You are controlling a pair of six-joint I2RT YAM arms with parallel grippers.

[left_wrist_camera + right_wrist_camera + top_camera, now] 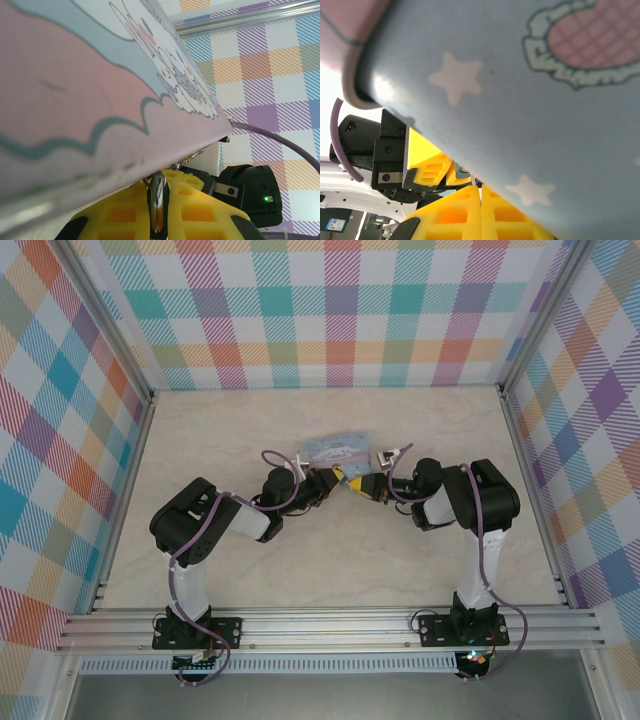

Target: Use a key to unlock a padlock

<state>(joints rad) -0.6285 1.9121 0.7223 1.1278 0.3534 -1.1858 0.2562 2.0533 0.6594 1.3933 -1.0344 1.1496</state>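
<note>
While clamping the padlock [462, 172] in the left gripper [158, 192] and seemingly the key [479, 186] in the right gripper [481, 197], beware the tin [530, 100] just above both knocking them askew.

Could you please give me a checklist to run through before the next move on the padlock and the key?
1. Does the left gripper grip the padlock? Ok: a small metal piece sits pinched between its fingers.
2. Does the right gripper hold the key? Ok: it is shut, and a thin sliver pokes out.
3. Is the key seated in the keyhole? Cannot tell.
4. Do the grippers meet tip to tip? Ok in the top view.
5. Is the tin out of the way? Not ok: it crowds both wrist cameras.
</note>
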